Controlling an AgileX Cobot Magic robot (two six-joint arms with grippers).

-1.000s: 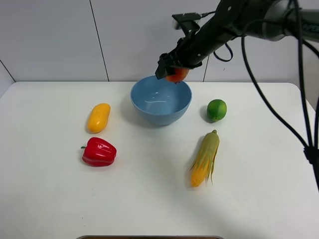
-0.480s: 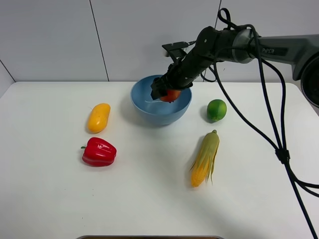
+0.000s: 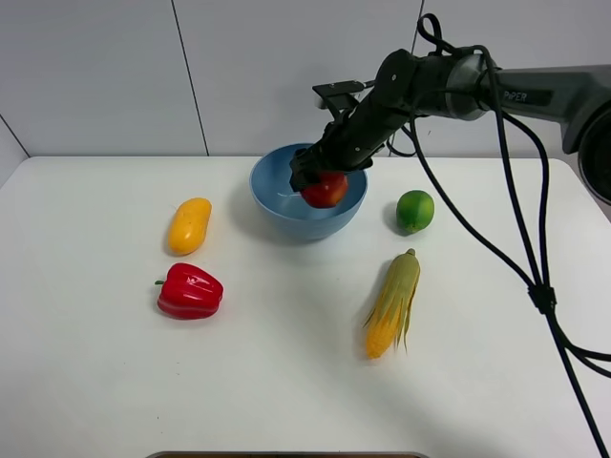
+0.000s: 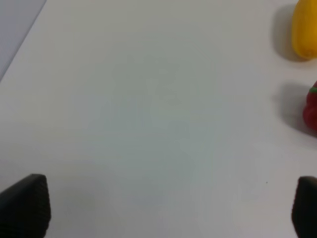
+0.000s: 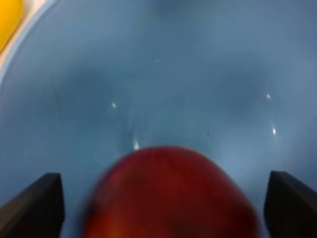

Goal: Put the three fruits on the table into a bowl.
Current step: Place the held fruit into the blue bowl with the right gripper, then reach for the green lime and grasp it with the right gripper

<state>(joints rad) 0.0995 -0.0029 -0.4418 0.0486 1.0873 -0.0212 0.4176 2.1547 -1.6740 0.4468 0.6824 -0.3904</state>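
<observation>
White bench [image 3: 286, 382] bears bowl [image 3: 304, 225] and pepper [image 3: 190, 291]; only the right wrist view shows right tool [image 5: 164, 206] released, apple [image 5: 171, 186] loose between.

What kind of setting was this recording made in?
Probably a robot lab test bench, not a kitchen: a plain white table against blank wall panels, a cabled robot arm, and a pepper and corn cob set out near a blue bowl.
</observation>
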